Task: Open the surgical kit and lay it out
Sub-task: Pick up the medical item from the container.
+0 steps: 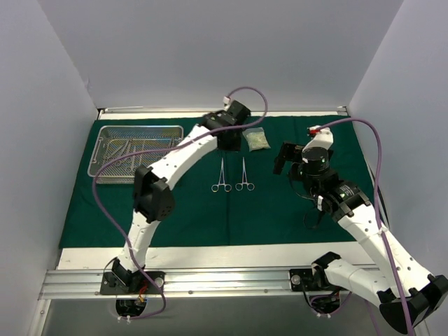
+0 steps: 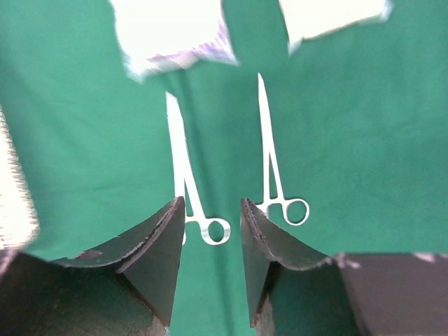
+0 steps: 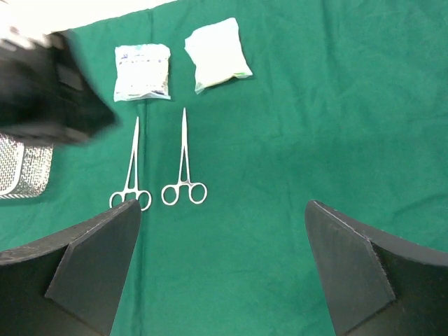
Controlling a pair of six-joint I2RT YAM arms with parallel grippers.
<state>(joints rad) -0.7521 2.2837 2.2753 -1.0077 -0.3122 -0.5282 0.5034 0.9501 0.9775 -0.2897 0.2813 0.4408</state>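
Right now my left pincer (image 2: 210, 252) hangs above the middle of the green cloth (image 1: 210, 217). Its jaws are partly apart, with nothing between them. Through the gap I see bare cloth and the ring handle of the left clamp (image 2: 183, 168), which lies flat and is not gripped. Just beside it lies the right clamp (image 2: 271, 159), parallel to it and not touching, both with tips toward the far edge and rings toward my bases.

My right pincer (image 3: 222, 259) hovers over the cloth to the right of that pair, jaws spread wide and holding nothing.

Beyond the clamps' tips sit two small pouches (image 3: 142, 71) side by side, close but apart in the right wrist view. In the top view my left arm hides one of them.

The wire-mesh tray (image 1: 140, 127) rests on the cloth at its far left corner, well apart from the laid-out pair. More clamps (image 1: 129, 150) lie inside it, though I cannot tell how many. The cloth is spread flat across the tabletop (image 1: 210, 255), whose pale near strip shows between it and my bases.
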